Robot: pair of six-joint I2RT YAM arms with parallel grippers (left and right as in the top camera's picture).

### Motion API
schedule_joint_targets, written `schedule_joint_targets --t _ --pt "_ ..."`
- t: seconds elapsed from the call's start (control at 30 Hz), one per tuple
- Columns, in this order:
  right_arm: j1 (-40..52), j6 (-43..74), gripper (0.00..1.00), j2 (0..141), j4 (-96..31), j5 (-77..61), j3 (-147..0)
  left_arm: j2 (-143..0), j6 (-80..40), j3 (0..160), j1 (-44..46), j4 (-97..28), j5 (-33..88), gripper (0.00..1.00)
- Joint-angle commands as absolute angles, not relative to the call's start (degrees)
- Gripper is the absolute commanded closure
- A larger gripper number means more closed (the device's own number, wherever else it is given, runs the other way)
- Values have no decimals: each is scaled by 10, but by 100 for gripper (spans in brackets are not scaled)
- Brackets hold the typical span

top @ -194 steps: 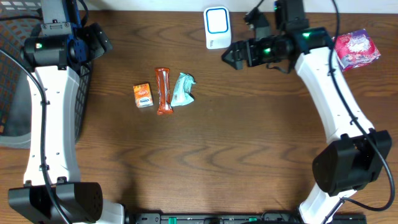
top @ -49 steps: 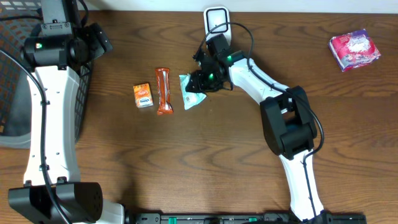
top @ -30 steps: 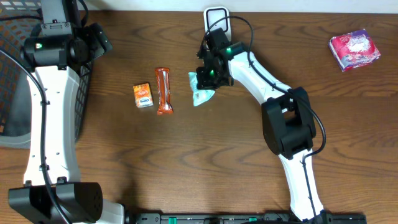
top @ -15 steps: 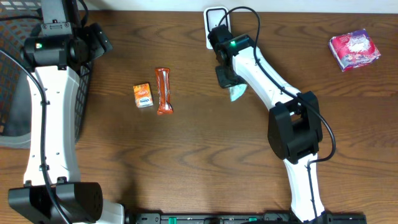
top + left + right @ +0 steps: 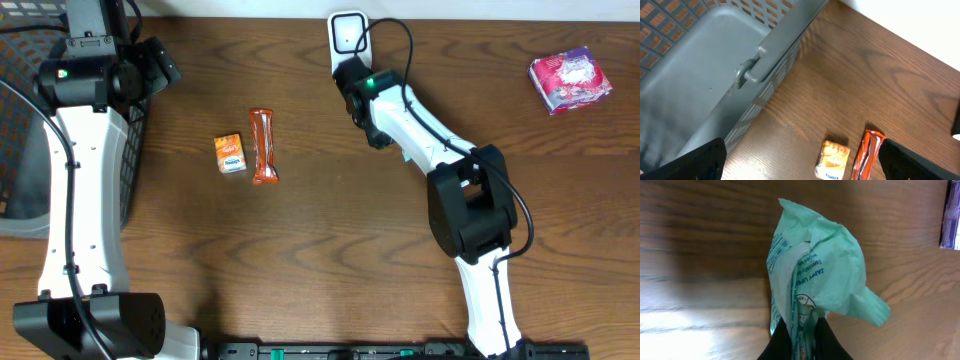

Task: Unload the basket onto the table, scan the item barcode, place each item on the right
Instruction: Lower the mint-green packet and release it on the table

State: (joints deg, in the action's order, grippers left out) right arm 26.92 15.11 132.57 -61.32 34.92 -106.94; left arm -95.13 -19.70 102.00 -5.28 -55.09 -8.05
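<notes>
Right gripper (image 5: 799, 341): jaws pinched tight on the lower end of a pale green crinkled plastic packet (image 5: 820, 275), with nothing else held. Packet clear of the table, long axis running straight out from the fingertips, printed lettering turned to the wrist camera. No barcode made out there. From overhead, almost wholly hidden under the gripper, bar a sliver of green beside the white forearm.

Relation that matters for the coming move: white box-shaped scanner with a blue-rimmed window (image 5: 348, 38) at the table's far edge, near the right gripper and up the overhead picture from it. Probably the packet set down on the table next, short of that window. Which face carries the code, impossible to tell.

Right arm by far the nearer to the scanner. Left gripper (image 5: 160, 62) well apart at the far left, jaws spread wide and holding nothing, beside a grey slotted plastic basket (image 5: 715, 75).

Count:
- one scanner
- one green packet
- one small orange carton (image 5: 230, 153) and one orange-red wrapped bar (image 5: 263, 146), lying side by side between the two arms
- one pink-and-purple wrapped pack (image 5: 570, 78) at the far right
- one basket
</notes>
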Motion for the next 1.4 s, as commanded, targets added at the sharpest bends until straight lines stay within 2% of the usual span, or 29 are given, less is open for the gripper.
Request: schedule_joint_targets --t 0.0,0.13,0.2,0.23,0.27,0.33,0.4,0.47,0.8,1.1,1.2,1.3,1.37 --pt "284 163 99 1308 -595 396 -1037 -944 -203 1023 -61 -552 -92 2" --pt "292 163 99 1308 -586 386 -1023 -944 -203 1023 -61 -552 -92 2" --pt "303 163 91 1308 -580 363 -1023 -944 -203 1023 -61 -552 -92 2" --pt "312 163 82 1308 -576 351 -1023 -944 -203 1023 -61 -552 -92 2" --pt "315 163 80 1308 -574 348 -1023 -944 -203 1023 -61 -552 -92 2" --pt "328 163 67 1308 -566 338 -1023 -944 -203 1023 -61 -552 -92 2" --pt "343 163 39 1308 -554 335 -1023 -944 -203 1023 -61 -552 -92 2" --pt "356 163 23 1308 -542 335 -1026 -944 -203 1023 -61 -552 -92 2" --pt "383 163 21 1308 -566 321 -1117 -944 -203 1023 -61 -552 -92 2" --pt "302 135 23 1308 -648 87 -1249 -944 -203 1023 -61 -552 -92 2" --pt "263 101 28 1308 -679 10 -1260 -944 -203 1023 -61 -552 -92 2" --pt "232 100 41 1308 -714 -9 -1257 -944 -203 1023 -61 -552 -92 2" --pt "217 97 45 1308 -731 -17 -1250 -944 -203 1023 -61 -552 -92 2"
